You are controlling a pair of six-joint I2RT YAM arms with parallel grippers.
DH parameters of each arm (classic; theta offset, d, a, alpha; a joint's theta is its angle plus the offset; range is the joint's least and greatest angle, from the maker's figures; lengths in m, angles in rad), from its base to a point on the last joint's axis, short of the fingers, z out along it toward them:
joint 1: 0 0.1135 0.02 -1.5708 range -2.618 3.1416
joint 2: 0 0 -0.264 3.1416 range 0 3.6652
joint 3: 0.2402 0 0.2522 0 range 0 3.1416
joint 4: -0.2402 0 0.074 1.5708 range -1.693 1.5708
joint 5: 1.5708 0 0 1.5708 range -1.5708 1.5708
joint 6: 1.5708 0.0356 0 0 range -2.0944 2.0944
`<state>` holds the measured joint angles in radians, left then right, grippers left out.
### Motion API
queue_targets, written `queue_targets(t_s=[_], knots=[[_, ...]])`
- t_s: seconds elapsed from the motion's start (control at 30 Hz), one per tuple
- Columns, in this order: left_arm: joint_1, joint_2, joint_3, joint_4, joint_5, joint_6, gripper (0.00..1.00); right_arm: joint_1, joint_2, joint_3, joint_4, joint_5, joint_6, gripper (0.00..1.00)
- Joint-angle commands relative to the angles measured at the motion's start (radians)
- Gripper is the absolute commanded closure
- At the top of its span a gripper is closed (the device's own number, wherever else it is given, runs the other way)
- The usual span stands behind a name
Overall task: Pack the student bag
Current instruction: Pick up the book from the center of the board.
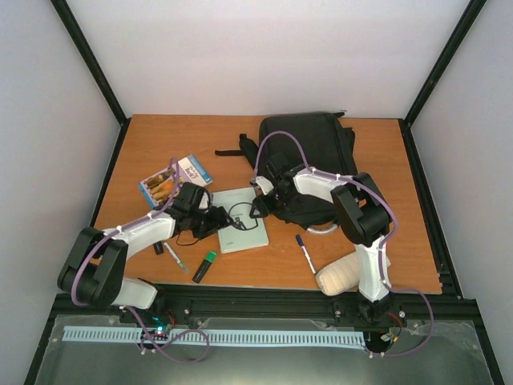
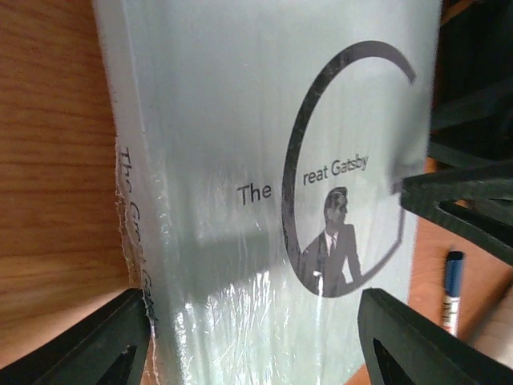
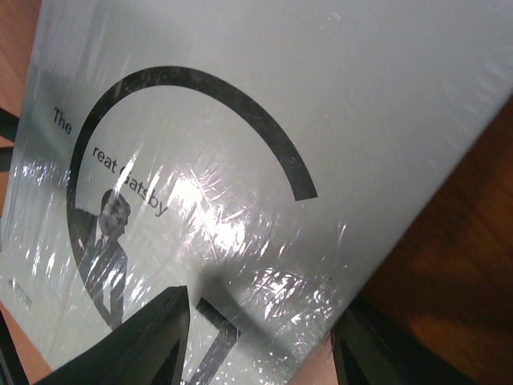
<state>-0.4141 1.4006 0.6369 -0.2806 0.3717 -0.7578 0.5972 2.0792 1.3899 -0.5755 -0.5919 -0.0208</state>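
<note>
**My two grippers at the paperback: square the hold before any lift**

Top view: my left gripper (image 1: 216,220) sits at the near-left side of the pale green, film-wrapped paperback book (image 1: 243,224). My right gripper (image 1: 260,203) is at the book's far-right edge. The student bag (image 1: 311,146), a large black fabric backpack, lies flat just behind the book, at the far side of the orange-brown wooden table (image 1: 160,152).

Left wrist view: my fingers (image 2: 104,345) straddle the book's width, one beside the spine, the other at the opposite edge of the cover. I cannot tell whether they press or merely bracket it. I judge the film slippery, so the pads should bear flat on both edges.

Right wrist view: my fingers (image 3: 152,337) take the book's long right side, one over the cover, the other beneath the edge. Clamped or not, I cannot tell. The bite looks shallow to me. I would reach deeper, then raise both arms together, keeping the book level on its way toward the bag.
</note>
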Motion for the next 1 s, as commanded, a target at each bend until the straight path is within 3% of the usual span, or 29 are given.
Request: queue_targets(t_s=[0.0, 0.43, 0.7, 0.83, 0.97], knots=[[-0.008, -0.069, 0.006, 0.213, 0.123, -0.115, 0.27, -0.008, 0.092, -0.065, 0.000, 0.051, -0.026, 0.51], [-0.008, -0.228, 0.019, 0.369, 0.121, -0.285, 0.26, -0.010, 0.110, -0.049, -0.020, 0.017, -0.039, 0.49], [-0.008, -0.133, 0.012, 0.484, 0.188, -0.342, 0.42, -0.010, 0.113, -0.051, -0.021, 0.017, -0.043, 0.49], [-0.009, -0.120, -0.001, 0.564, 0.221, -0.358, 0.60, -0.011, 0.111, -0.050, -0.024, 0.014, -0.045, 0.49], [-0.011, -0.148, 0.038, 0.524, 0.242, -0.298, 0.62, -0.010, 0.112, -0.050, -0.026, 0.011, -0.046, 0.48]])
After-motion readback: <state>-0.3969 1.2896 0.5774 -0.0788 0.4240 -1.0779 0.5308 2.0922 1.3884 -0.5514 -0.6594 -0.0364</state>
